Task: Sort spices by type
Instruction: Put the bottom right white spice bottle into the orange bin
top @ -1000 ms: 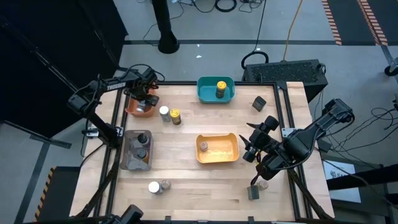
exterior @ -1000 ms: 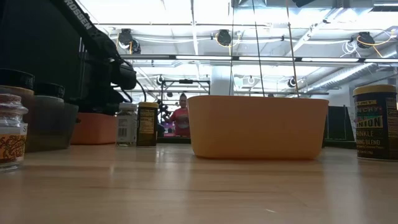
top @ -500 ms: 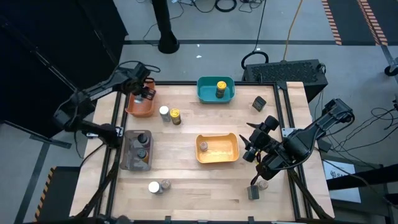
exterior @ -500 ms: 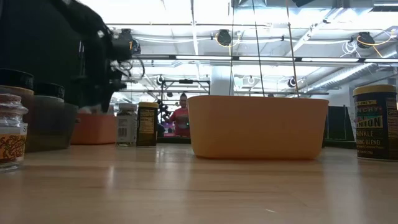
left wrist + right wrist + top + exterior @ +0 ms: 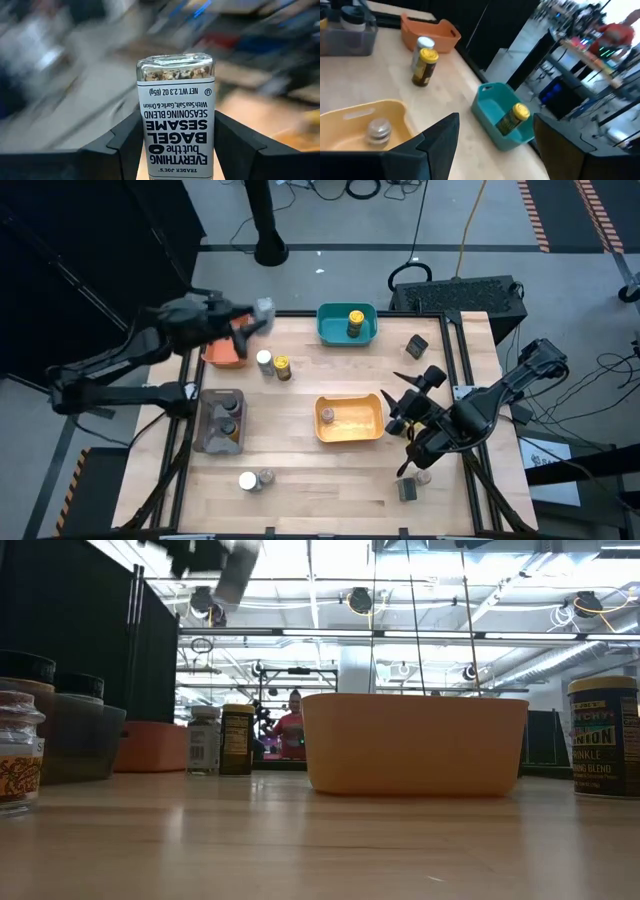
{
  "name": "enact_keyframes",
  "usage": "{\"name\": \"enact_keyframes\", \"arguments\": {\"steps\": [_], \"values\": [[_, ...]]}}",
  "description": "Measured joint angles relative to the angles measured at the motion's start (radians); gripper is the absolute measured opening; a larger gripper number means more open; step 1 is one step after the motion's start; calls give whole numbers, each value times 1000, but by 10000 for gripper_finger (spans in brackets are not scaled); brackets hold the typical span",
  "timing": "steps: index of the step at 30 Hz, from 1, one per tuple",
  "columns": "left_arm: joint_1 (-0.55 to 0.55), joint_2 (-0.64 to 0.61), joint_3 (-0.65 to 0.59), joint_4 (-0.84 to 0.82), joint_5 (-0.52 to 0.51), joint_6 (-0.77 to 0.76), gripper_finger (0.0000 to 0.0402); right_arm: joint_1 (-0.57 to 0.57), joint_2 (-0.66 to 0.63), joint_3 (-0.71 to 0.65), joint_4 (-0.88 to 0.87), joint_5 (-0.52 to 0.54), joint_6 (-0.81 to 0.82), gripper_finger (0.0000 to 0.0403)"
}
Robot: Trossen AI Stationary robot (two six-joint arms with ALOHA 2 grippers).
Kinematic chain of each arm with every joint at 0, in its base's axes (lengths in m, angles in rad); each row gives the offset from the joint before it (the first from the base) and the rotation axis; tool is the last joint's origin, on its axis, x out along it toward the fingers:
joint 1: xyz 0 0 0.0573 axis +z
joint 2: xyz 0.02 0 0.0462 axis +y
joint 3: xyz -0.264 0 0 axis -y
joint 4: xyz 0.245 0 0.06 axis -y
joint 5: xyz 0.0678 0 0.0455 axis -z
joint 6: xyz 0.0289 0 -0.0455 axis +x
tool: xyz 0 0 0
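High view showed me the left gripper raised over the far left part of the table, beside the orange bin, clamped on a spice jar. My right gripper hung near the yellow bin, its fingers apart and holding nothing. Other jars stood in the teal bin, in the grey bin, in pairs on the table and at the right edge. Low view caught the yellow bin up close, with jars to either side. Left wrist view had the sesame seasoning jar pinched between both fingers. Right wrist view looked past parted fingers at the teal bin with its yellow-lidded jar.
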Motion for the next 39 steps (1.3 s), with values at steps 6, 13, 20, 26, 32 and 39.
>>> {"name": "enact_keyframes", "arguments": {"steps": [6,13,20,26,32,39], "values": [[-234,20,-128,392,67,62,204,-32,0,-28,173,61,-168,238],[-411,182,-293,854,113,197,204,-70,0,-62,503,-95,-430,238],[-510,375,-311,1200,189,257,204,-112,39,-62,855,-366,-714,238],[-539,468,-311,1332,144,272,204,-155,118,-63,1138,-392,-936,246],[-554,496,-311,1324,130,307,204,-210,160,-62,1241,-490,-910,273],[-568,495,-311,1341,142,318,204,-272,162,-62,1234,-599,-843,301]]}}
